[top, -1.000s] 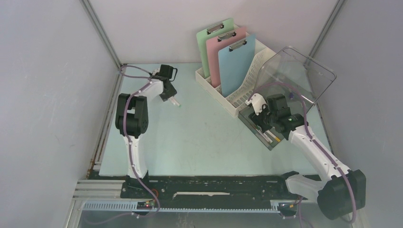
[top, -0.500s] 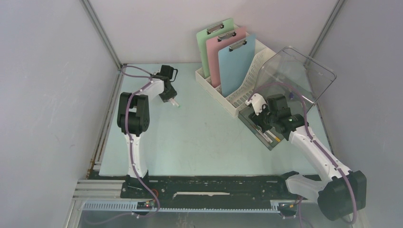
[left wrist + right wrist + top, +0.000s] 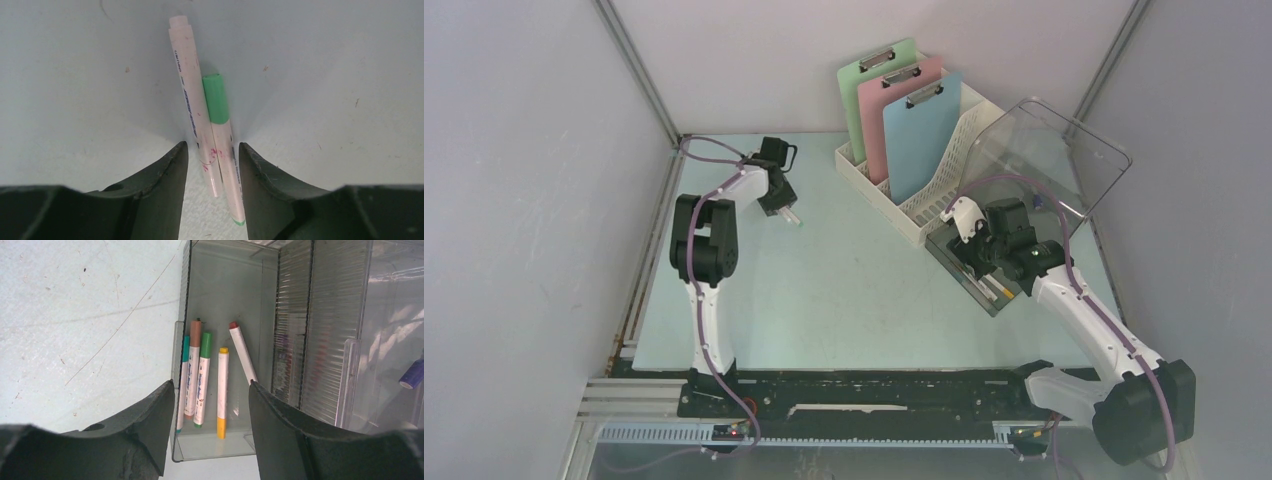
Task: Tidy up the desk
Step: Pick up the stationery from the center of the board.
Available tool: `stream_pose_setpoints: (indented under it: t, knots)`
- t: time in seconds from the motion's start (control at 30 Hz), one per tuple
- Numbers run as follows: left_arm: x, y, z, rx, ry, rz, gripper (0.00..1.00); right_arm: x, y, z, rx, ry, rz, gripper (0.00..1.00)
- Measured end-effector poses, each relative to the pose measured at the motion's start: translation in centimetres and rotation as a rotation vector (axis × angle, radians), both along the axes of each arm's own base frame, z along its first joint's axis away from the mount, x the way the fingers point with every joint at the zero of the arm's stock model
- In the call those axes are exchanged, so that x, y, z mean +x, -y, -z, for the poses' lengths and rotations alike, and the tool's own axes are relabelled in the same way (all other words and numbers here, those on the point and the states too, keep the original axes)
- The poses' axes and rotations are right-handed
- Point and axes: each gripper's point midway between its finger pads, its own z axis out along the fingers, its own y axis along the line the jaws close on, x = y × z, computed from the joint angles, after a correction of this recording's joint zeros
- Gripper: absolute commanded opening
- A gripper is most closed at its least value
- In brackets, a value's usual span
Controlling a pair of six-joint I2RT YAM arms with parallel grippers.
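Observation:
The desk point(image 3: 844, 290) is a large pale mint-blue top. My left gripper point(image 3: 782, 208) is low over its far left part. In the left wrist view its jaws point(image 3: 213, 150) stand narrowly apart around two markers lying side by side on the desk: a white marker point(image 3: 187, 95) and a green-capped marker point(image 3: 216, 100). A gap shows beside the left finger. My right gripper point(image 3: 977, 257) is open and empty over a clear box point(image 3: 182, 315). Several capped markers point(image 3: 205, 375) lie in the box below the jaws point(image 3: 211, 385).
A white file rack point(image 3: 944, 190) at the back holds a green clipboard point(image 3: 864, 80), a pink clipboard point(image 3: 899, 95) and a blue clipboard point(image 3: 921, 145). The clear box's raised lid point(image 3: 1049, 160) stands beside it. A purple marker point(image 3: 412, 376) lies in another compartment.
My left gripper has lowered slightly over the two markers. The right arm has barely moved.

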Motion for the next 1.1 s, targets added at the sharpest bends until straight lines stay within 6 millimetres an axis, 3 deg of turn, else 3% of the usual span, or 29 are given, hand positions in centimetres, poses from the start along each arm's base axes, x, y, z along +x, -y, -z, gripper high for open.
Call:
stream_pose_setpoints:
  t: [0.3, 0.63, 1.1]
  knots:
    - [-1.6, 0.9, -0.8, -0.054, 0.060, 0.090, 0.55, 0.0, 0.0, 0.0, -0.004, 0.000, -0.005, 0.64]
    - [0.7, 3.1, -2.9, -0.144, 0.187, 0.175, 0.52, 0.0, 0.0, -0.1, -0.006, 0.006, -0.009, 0.63]
    - [2.1, 3.3, -2.4, -0.140, 0.177, 0.171, 0.46, -0.1, 0.0, -0.3, -0.006, 0.013, -0.013, 0.64]
